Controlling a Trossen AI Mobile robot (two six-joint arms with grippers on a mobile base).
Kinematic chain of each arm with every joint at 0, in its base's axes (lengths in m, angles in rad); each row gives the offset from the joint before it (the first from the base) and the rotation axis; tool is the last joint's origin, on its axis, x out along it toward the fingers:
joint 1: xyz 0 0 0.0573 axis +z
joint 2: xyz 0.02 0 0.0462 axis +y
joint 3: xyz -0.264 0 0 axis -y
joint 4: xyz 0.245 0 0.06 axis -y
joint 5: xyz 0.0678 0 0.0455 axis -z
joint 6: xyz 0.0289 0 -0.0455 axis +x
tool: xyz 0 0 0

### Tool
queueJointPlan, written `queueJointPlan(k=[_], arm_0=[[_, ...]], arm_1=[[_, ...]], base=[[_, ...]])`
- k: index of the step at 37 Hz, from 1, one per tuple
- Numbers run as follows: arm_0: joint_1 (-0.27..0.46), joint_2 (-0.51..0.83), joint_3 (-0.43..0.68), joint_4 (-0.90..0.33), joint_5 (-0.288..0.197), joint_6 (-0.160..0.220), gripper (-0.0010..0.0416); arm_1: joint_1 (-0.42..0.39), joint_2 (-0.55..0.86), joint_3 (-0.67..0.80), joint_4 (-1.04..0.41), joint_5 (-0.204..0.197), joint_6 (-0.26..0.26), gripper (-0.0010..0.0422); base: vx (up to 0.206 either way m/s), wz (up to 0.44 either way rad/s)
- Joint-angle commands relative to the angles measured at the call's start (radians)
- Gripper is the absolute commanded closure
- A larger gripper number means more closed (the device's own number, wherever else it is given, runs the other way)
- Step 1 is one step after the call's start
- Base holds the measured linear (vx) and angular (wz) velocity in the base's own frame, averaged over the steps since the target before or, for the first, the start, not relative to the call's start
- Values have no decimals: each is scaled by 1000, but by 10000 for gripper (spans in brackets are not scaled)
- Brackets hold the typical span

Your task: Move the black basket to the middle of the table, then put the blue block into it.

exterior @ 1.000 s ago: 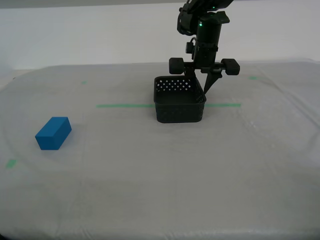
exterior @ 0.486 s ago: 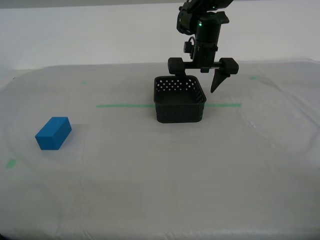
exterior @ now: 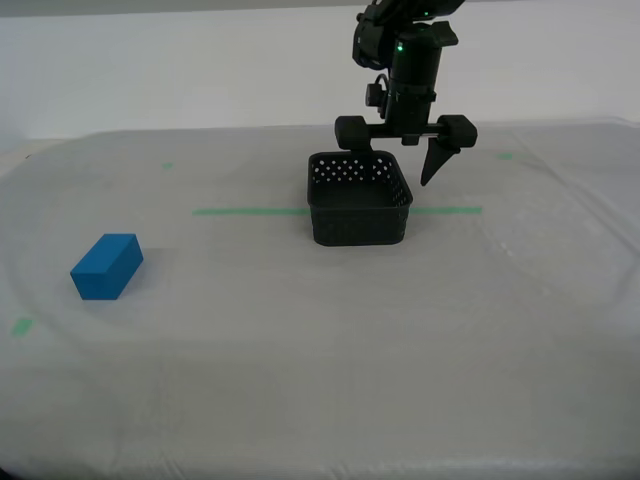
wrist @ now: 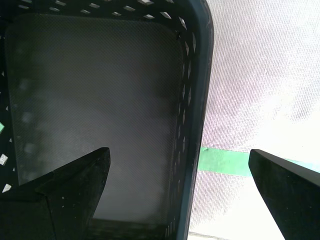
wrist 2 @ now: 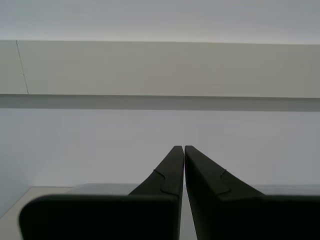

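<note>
My first tool [exterior: 398,160] spread astride the black basket's [exterior: 360,220] rim.

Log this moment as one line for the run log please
stage: basket placed | first gripper: open, straddling basket wall, not gripping | second gripper: shut, empty, away from table | block: on table, untouched

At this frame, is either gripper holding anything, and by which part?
Nothing is held. My first gripper has its jaws open, straddling the black basket wall without touching it. My second gripper is shut on nothing.
</note>
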Motion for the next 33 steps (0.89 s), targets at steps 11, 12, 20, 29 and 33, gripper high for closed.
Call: queueJointPlan(k=[11, 12, 20, 29, 33], arm_0=[[4, -56, 0, -2, -1, -1, 6], [4, -59, 0, -5, -1, -1, 3], [4, -101, 0, -61, 0, -33, 6], [4, -170, 0, -85, 10, -51, 6], [4, -200, 0, -87, 18, -56, 5]], arm_1=[[0, 0, 0, 5, 1, 2, 412], [0, 0, 0, 5, 1, 2, 412], [0, 0, 0, 5, 1, 2, 412], [0, 0, 0, 5, 2, 2, 412], [0, 0, 0, 6, 1, 2, 412]], base=[[0, 0], [0, 0], [0, 0], [0, 0], [0, 0]])
